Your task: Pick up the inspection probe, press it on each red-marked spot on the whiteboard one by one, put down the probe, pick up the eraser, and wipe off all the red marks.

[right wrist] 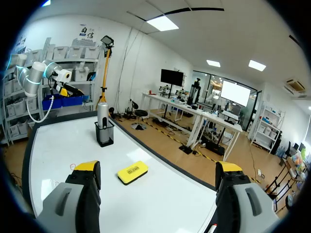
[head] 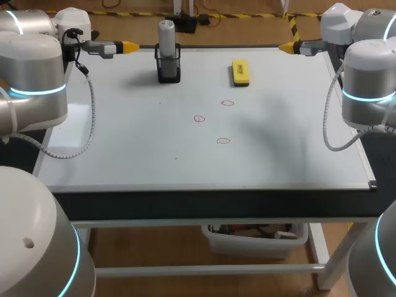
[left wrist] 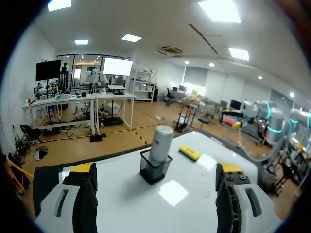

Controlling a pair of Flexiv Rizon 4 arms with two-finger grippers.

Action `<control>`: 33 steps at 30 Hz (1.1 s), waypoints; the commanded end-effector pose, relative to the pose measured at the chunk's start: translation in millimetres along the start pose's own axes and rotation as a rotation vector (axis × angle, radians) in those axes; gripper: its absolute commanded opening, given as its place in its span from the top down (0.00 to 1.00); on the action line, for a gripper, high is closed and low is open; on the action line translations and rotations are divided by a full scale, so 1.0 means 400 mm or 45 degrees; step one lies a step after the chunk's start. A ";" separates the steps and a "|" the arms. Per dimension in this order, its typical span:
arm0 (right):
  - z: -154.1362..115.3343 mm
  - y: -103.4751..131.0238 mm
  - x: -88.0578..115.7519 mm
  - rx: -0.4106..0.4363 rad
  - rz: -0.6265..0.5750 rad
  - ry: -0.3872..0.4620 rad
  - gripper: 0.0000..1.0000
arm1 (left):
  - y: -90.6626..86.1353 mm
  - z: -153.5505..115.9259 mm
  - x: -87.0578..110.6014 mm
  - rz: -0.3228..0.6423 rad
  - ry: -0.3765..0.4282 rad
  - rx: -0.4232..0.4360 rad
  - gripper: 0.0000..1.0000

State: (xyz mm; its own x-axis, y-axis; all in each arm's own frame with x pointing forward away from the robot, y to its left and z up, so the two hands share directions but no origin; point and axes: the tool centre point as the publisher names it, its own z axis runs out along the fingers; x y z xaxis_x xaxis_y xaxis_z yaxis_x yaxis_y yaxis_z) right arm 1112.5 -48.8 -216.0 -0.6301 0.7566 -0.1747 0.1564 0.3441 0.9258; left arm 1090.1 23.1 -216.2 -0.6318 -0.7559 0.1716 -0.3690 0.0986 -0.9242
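From overhead, the grey cylindrical inspection probe (head: 166, 37) stands upright in its black mesh holder (head: 168, 69) at the far edge of the whiteboard surface (head: 124, 148), top free for grasping. The yellow block eraser (head: 240, 72) lies flat nearby, three red circles (head: 223, 141) nearer me. Left wrist: my left end effector (left wrist: 156, 168) gapes empty, facing the probe. Right wrist: my right end effector (right wrist: 157, 166), likewise spread, faces the eraser.

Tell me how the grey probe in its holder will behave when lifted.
The probe looks rigid and smooth, so it may slip in a light grip. Standing tall in the small black holder, it could drag or tip it if pulled at an angle.
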 end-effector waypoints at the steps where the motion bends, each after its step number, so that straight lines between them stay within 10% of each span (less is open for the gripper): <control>1: 0.000 0.000 -0.001 0.001 0.000 0.002 0.00 | 0.000 0.001 0.000 -0.001 0.001 0.002 0.00; 33: 0.000 0.000 -0.001 0.001 0.000 0.002 0.00 | 0.006 0.253 0.006 0.107 0.931 0.183 0.00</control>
State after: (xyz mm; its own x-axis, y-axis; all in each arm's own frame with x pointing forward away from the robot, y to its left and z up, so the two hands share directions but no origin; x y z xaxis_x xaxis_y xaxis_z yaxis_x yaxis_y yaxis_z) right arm 1112.5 -48.8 -216.0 -0.6301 0.7566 -0.1747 0.1565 0.3441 0.9258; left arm 1141.2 -34.2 -246.8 -0.9024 -0.3696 0.2213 -0.2439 0.0147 -0.9697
